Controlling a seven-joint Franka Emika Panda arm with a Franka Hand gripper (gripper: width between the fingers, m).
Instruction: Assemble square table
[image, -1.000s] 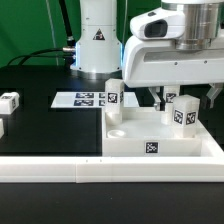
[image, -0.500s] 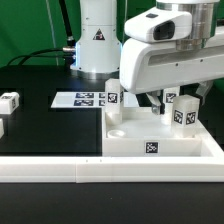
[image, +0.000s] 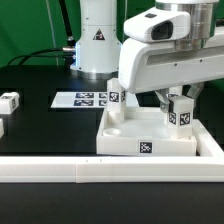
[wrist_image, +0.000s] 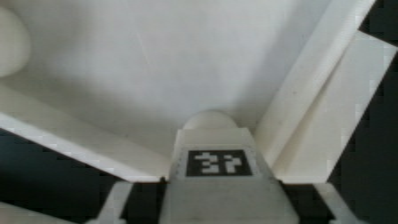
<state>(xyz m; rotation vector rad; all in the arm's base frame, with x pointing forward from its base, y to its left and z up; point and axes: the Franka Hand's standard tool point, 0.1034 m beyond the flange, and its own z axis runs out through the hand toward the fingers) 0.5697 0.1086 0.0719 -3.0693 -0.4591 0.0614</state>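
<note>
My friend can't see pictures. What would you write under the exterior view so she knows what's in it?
A white robot arm's tool reaches down over a white square table top, which carries three upright tagged legs and. Another leg lies apart at the exterior view's left, the marker board lies behind, and a long white rail runs along the front.

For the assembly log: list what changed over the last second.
The tabletop slid toward the exterior view's left and turned slightly, its front tag with it. The gripper shifted the same way; whether it grips the tabletop is unclear. The loose leg and marker board stayed put.
</note>
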